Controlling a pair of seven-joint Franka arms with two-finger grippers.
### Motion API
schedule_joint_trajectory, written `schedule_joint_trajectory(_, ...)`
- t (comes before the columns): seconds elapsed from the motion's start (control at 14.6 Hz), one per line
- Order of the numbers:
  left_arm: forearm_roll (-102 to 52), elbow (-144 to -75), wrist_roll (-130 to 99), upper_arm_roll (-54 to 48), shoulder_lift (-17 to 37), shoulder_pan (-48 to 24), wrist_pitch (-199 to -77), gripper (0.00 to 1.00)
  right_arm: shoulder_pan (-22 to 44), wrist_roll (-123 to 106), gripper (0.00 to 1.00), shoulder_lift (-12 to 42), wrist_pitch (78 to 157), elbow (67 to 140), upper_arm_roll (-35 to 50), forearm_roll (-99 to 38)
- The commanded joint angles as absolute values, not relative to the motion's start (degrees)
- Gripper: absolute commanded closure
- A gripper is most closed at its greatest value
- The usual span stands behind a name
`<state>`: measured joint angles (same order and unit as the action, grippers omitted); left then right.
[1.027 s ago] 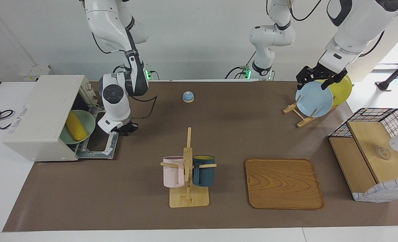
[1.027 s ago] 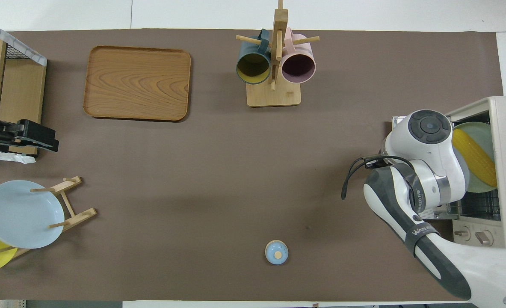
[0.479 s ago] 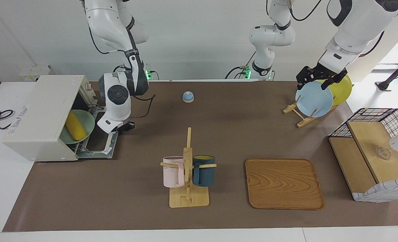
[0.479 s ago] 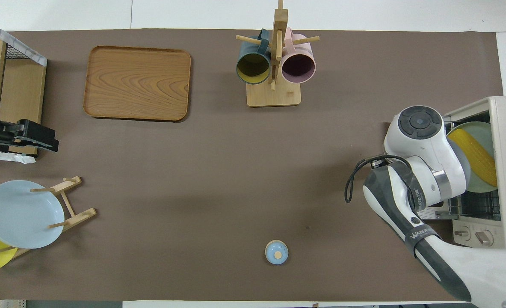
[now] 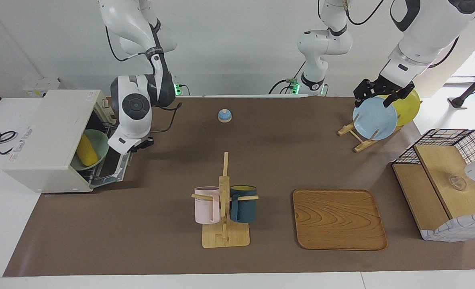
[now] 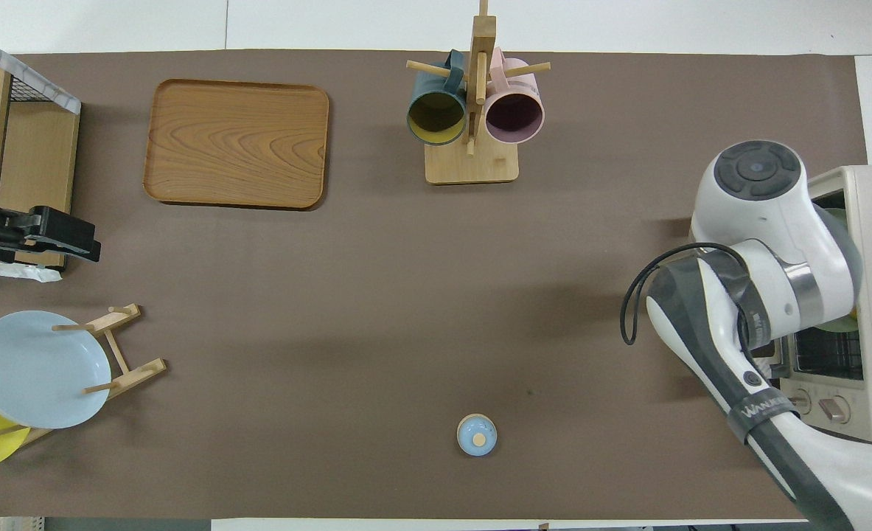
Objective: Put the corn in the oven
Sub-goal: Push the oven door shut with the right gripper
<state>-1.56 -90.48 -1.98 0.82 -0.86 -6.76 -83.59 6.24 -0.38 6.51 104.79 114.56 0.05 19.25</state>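
The oven [image 5: 46, 140] is sitting at the right arm's end of the table, and everything here is placed from it; its door [image 5: 115, 170] is standing partly raised, tilted between flat and shut, so the step in hand is, as I judge it, the closing of the door, the loading being already done. The right gripper [image 5: 141, 143] is hanging at the door's upper edge, just in front of the oven, and appears to be lifting it; whether its jaws are spread or pressed together I cannot tell. The green plate [image 5: 92, 154] is lying inside the oven on the rack; the corn [image 5: 85, 150] is resting on that plate, wholly within the opening.

The next move probably calls for swinging the door up until it meets the oven's face, without letting its edge slip off the gripper.

The brown mat in front of the oven is lying bare as far as the mug rack [image 5: 224, 200], leaving room for the arm to draw away. Well apart from the oven, the left gripper [image 5: 376, 94] is waiting over the blue plate [image 5: 374, 118]; its jaws are spread.
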Motion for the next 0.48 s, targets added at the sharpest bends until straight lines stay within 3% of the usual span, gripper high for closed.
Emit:
schedule_joint_trajectory(0.0,-0.79,-92.55,-1.93,0.44,-2.55,-6.33,-84.64,0.0,0.54,-7.9,1.0,4.14,103.81,113.99,-1.41,23.55)
schedule_joint_trajectory(0.41,-0.79,-92.55,-1.93,0.44,-2.46,-6.33,-84.64,0.0,-4.13,-13.62,1.0,1.41,101.16,114.08,-1.58,23.03)
